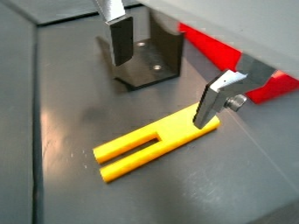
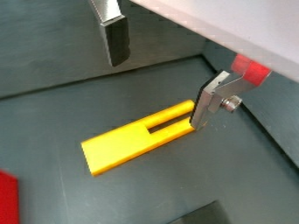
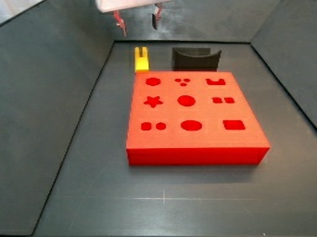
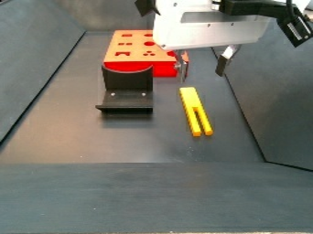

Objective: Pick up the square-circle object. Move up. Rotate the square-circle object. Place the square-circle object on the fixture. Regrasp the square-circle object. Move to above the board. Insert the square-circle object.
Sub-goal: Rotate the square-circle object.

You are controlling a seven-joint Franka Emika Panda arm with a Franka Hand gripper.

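Note:
The square-circle object (image 1: 152, 149) is a slim yellow bar with a slot at one end. It lies flat on the dark floor beside the fixture (image 1: 146, 57), and it shows in both side views (image 3: 141, 58) (image 4: 196, 110) and in a wrist view (image 2: 140, 140). My gripper (image 1: 163, 92) is open and empty, hovering above the bar's middle. In a wrist view one finger (image 1: 211, 105) shows over the solid end and the other finger (image 1: 118, 39) is in front of the fixture. In the side views the gripper (image 4: 203, 69) (image 3: 136, 23) is above the bar. The red board (image 3: 192, 116) lies next to the fixture (image 3: 195, 58).
Sloped grey walls (image 3: 74, 83) enclose the floor on the sides. The board (image 4: 137, 50) and the fixture (image 4: 126, 96) lie to one side of the bar. A wall (image 4: 263, 101) rises close on the bar's other side.

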